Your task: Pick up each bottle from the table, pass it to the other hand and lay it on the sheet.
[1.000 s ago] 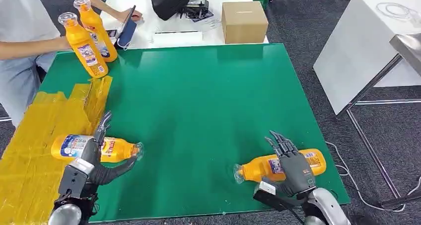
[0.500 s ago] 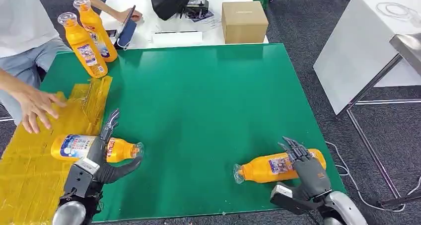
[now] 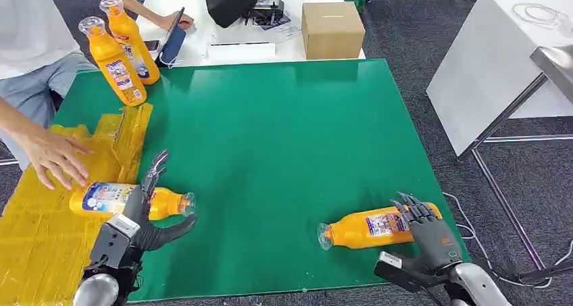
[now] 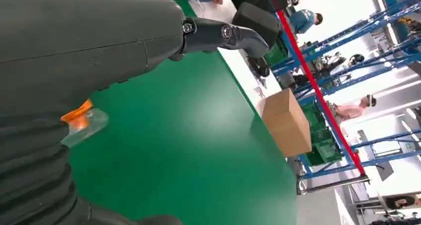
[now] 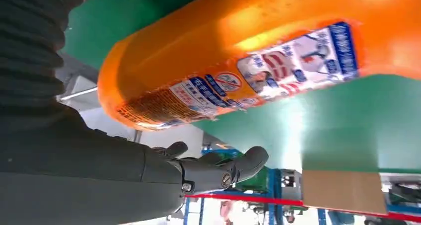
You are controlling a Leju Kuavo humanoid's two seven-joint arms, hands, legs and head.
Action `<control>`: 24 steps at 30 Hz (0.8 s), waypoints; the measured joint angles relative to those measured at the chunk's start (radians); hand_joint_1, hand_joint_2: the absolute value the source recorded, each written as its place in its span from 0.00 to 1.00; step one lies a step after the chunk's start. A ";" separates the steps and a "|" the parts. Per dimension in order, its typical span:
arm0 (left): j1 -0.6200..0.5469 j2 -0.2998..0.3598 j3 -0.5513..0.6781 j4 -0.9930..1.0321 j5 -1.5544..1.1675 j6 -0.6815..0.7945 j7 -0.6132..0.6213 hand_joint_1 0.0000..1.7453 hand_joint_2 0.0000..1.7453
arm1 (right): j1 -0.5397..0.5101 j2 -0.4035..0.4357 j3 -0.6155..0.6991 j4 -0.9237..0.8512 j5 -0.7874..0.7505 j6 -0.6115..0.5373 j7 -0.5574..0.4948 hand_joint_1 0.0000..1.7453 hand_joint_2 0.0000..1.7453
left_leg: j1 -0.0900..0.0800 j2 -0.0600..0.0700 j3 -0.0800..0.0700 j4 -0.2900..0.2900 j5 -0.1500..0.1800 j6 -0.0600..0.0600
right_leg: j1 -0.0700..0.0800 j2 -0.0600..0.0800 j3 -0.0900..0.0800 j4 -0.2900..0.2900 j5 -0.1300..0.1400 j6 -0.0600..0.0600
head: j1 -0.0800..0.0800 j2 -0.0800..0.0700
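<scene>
Lower right, the right hand hovers spread beside the lying orange bottle; grasping it looks next. Left hand spread, empty.

Two bottles stand upright at the far left of the surface, behind the sheet. One bottle lies half on the sheet; another bottle lies near right. A box sits behind the surface.

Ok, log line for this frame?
left hand: open, at sheet-side orange plastic bottle | right hand: open, at right orange bottle
</scene>
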 measured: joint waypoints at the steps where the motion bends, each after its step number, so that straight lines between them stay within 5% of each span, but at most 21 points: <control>1: 0.000 0.000 -0.001 0.000 0.000 -0.002 0.003 0.00 1.00 | -0.001 0.000 0.000 0.003 0.014 -0.001 0.009 0.00 1.00 | 0.000 0.000 0.000 0.000 0.000 0.000 | 0.000 0.000 0.000 0.000 0.000 0.000 | 0.000 0.000; 21: 0.000 -0.003 -0.006 0.000 0.000 -0.016 0.023 0.00 1.00 | -0.055 0.011 0.022 0.077 0.142 -0.011 0.089 0.00 1.00 | 0.000 0.000 0.000 0.000 0.000 0.000 | 0.000 0.000 0.000 0.000 0.000 0.000 | 0.000 0.000; 23: 0.000 -0.003 -0.007 0.000 0.000 -0.017 0.026 0.00 1.00 | -0.064 0.011 0.027 0.089 0.155 -0.008 0.104 0.08 1.00 | 0.000 0.000 0.000 0.000 0.000 0.000 | 0.000 0.000 0.000 0.000 0.000 0.000 | 0.000 0.000; 24: 0.000 -0.003 -0.007 0.000 0.000 -0.018 0.026 0.00 1.00 | -0.071 0.012 0.029 0.096 0.159 -0.006 0.107 0.31 1.00 | 0.000 0.000 0.001 0.000 0.000 0.000 | 0.000 0.000 0.000 0.000 0.000 0.000 | 0.000 0.000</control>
